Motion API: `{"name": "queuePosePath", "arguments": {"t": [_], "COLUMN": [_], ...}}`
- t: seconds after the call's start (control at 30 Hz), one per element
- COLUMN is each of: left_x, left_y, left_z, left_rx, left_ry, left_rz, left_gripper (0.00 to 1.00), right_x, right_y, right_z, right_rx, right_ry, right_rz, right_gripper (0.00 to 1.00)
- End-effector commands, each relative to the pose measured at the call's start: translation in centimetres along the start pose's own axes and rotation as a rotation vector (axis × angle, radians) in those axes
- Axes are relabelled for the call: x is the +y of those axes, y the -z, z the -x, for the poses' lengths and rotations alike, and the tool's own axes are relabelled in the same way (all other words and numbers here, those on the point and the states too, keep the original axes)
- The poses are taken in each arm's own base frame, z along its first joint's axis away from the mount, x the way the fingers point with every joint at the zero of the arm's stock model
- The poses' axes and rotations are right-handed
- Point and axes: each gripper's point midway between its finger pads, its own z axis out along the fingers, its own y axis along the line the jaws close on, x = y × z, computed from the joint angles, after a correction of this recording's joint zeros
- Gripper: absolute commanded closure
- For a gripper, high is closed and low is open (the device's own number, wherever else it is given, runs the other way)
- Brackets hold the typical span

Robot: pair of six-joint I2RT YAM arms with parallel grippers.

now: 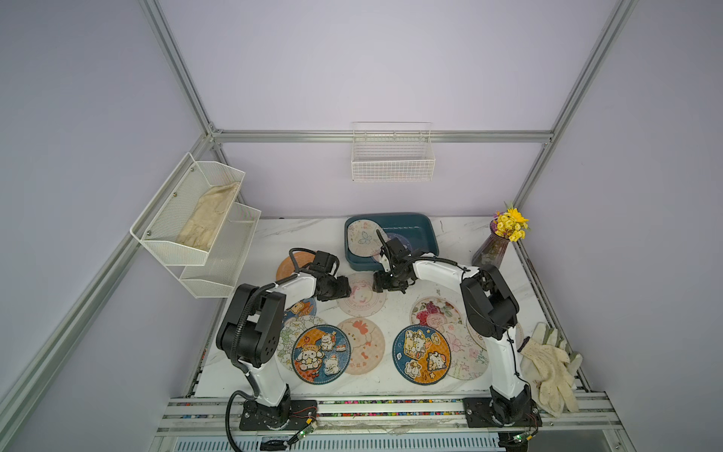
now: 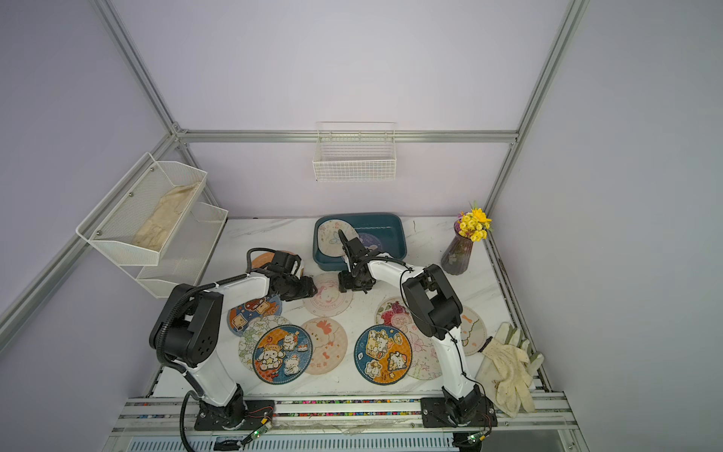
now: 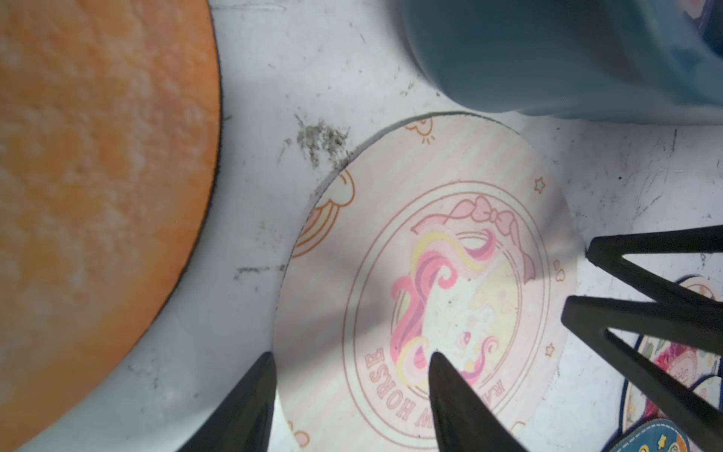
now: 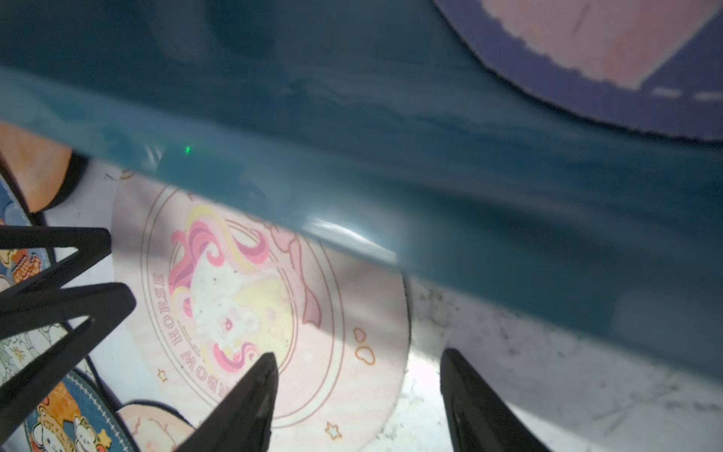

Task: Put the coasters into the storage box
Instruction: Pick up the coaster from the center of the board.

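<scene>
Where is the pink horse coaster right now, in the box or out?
Out. The pink horse coaster lies flat on the table beside the box, with the open left gripper and right gripper over its edges.

1. The left arm (image 1: 295, 286) is bent at the elbow and reaches forward. The left gripper (image 1: 345, 290) is tipped downward with its jaws parted.
2. The right arm (image 1: 438, 271) is bent likewise. The right gripper (image 1: 376, 287) has its jaws parted and faces the left jaws, near them but apart.

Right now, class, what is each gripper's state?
Left gripper: open, holding nothing, over the edge of the pink coaster.
Right gripper: open, holding nothing.
</scene>
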Motion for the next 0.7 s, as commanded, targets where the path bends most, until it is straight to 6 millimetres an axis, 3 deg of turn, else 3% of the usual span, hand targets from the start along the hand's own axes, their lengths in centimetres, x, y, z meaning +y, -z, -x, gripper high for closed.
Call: {"name": "queuePosePath", "arguments": {"t": [0.0,0.4,0.67], "left_x": [0.1,0.0,-0.2], "left_y": [-1.0,-1.2,-1.3], "left_z": [-1.1,-1.2,-1.2], "left_rx": [0.074,0.084,0.084], "left_ry": [0.025,0.030,0.031], "left_rz": [-0.004,-0.011,-0.011], "left_gripper": [0.39,0.40,0.40], "right_x": [-0.6,0.1,0.2], "right_y": [-1.9,-2.8,-2.9], "right_z": [-3.0,-3.5,-3.5], "right_rx": [0.114,0.136,0.135], "right_ry": [-0.024,-0.031,-0.034], "right_rz": [-0.020,0.009,0.016], "right_gripper": [0.33,0.39,0.52]}}
